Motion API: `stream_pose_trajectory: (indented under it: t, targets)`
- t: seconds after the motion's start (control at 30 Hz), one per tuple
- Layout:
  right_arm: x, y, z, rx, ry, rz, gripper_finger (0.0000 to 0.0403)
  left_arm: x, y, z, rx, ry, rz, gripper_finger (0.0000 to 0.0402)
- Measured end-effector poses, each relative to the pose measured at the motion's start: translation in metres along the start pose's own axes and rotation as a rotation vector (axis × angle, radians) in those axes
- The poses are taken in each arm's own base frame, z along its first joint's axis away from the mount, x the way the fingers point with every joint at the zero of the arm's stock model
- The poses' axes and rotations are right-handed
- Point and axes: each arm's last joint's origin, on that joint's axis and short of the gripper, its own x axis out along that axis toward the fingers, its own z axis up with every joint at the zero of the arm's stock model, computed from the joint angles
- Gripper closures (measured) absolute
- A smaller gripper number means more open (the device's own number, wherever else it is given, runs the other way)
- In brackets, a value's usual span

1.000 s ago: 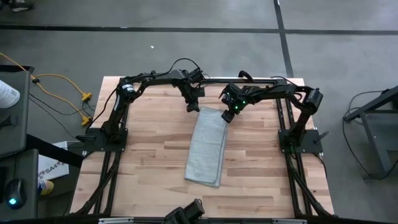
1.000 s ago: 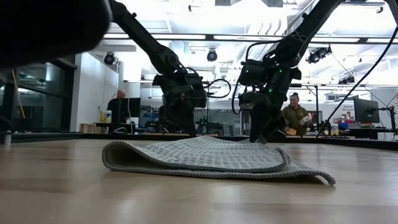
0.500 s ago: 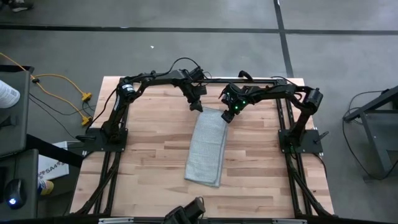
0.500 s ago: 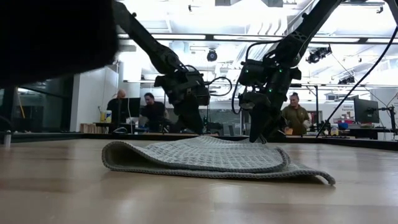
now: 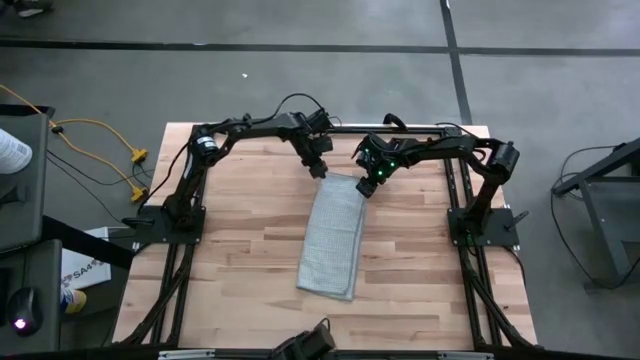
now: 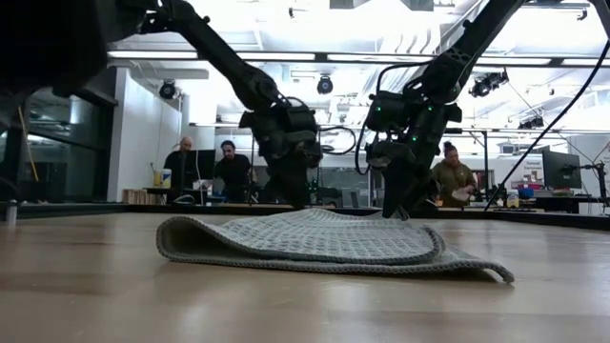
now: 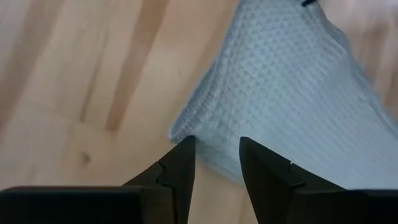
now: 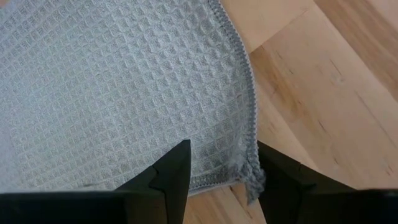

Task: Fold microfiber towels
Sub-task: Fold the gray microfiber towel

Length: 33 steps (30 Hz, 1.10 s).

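Note:
The light grey-blue microfiber towel [image 5: 333, 235] lies flat on the wooden table [image 5: 240, 250], folded into a long strip that runs from far to near. In the low view its layers [image 6: 315, 238] rest one on another. My left gripper [image 5: 320, 170] is open just above the strip's far left corner [image 7: 178, 132], which shows between its fingers. My right gripper [image 5: 366, 186] is open at the far right corner [image 8: 250, 177], one finger over the cloth and one beyond its hem. My left gripper comes at the far left corner from above, slanting; I cannot tell whether its fingers [image 7: 180, 165] touch the cloth. My right gripper points down at the far right corner; I cannot tell whether its fingers [image 8: 174, 171] touch the cloth or the table.
Bare wood lies on both sides of the towel and toward the near edge [image 5: 330, 340]. The arms' bases stand at the table's left [image 5: 160, 225] and right [image 5: 480, 225]. People [image 6: 224, 171] show in the room behind the table.
My left gripper has moved a little toward the table's right edge, above the towel's far left corner. The towel has kept its place and shape.

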Motion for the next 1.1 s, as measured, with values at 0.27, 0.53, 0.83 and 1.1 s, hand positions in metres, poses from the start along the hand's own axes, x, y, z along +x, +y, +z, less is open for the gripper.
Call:
stream_pose_trajectory:
  t: [0.27, 0.53, 0.83, 1.1]
  targets:
    - [0.000, 0.000, 0.000, 0.000, 0.000, 0.002, 0.0252, -0.007, -0.013, 0.008, 0.042, 0.038, 0.167, 0.0274]
    - [0.000, 0.000, 0.000, 0.000, 0.000, 0.003, 0.0252, -0.014, -0.003, 0.004, 0.005, 0.056, 0.122, 0.0274]
    - [0.000, 0.000, 0.000, 0.001, 0.002, 0.017, 0.0252, 0.000, 0.005, -0.002, -0.026, 0.102, 0.067, 0.0274]
    - [0.000, 0.001, 0.000, 0.000, 0.005, 0.027, 0.0252, 0.001, 0.006, -0.001, -0.033, 0.098, 0.049, 0.0274]
